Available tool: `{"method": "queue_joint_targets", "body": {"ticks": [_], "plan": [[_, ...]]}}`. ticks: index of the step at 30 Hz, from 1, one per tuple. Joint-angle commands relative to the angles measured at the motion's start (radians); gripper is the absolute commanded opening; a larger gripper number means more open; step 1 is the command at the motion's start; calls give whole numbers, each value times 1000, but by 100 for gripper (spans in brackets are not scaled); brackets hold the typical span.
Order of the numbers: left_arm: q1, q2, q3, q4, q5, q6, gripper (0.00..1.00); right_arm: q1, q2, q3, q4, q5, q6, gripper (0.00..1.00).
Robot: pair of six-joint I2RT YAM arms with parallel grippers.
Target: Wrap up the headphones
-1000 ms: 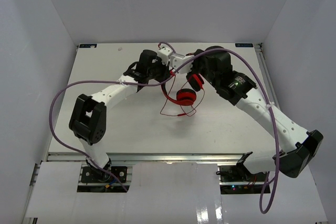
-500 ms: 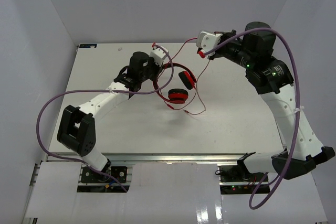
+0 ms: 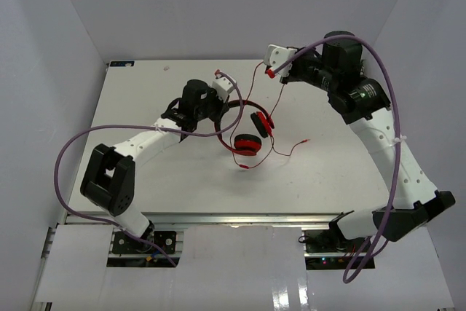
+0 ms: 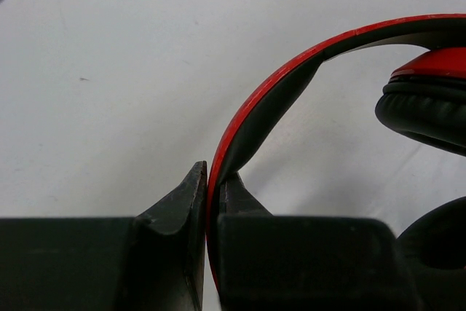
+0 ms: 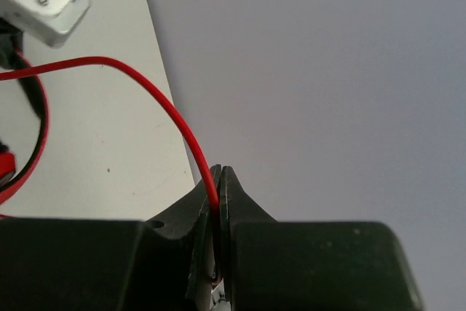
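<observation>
The left gripper point(image 4: 210, 183) is clamped tight on the red-and-black headband point(image 4: 284, 85), which arcs up and to the right from between its fingers. The right gripper point(image 5: 218, 180) is pinched closed on the thin red cable point(image 5: 153, 89), held at the far side of the table point(image 3: 145, 92), right of centre. Between the two arms, the headphones point(image 3: 247, 143) sit near the middle of the table with both ear cups point(image 3: 260, 123) to the right of the left gripper. The cable loops below them, and its plug point(image 3: 304, 141) lies to their right.
</observation>
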Motion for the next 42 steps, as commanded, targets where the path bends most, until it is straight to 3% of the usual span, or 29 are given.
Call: {"method": "queue_joint_targets", "body": {"ticks": [1, 4, 8, 14, 18, 23, 30, 36, 40, 42], "plan": [[-36, -91, -24, 57, 150, -73, 0, -5, 42, -33, 172, 85, 50, 8], [-48, -133, -43, 65, 160, -87, 0, -36, 67, -65, 250, 152, 53, 8], [-49, -232, -76, 53, 131, -76, 0, -127, 64, -69, 270, 80, 115, 8], [-49, -365, -108, 11, 105, -57, 0, -139, 58, -46, 209, 36, 127, 8], [-49, -438, -129, -15, 200, -139, 0, -111, 54, -43, 164, 24, 226, 8], [-49, -525, -118, -39, 174, -171, 0, -125, 30, -113, 220, 46, 377, 8], [-49, -524, -128, -121, 115, -116, 0, -185, -37, -100, 314, -80, 536, 8], [-49, -528, -172, -119, 114, -107, 0, -228, -23, -45, 292, -100, 526, 8], [-49, -554, -155, -122, 186, -148, 0, -228, -14, -119, 277, -136, 522, 8], [-49, -576, -126, -126, 184, -173, 0, -228, -26, -246, 321, -136, 538, 8]]}}
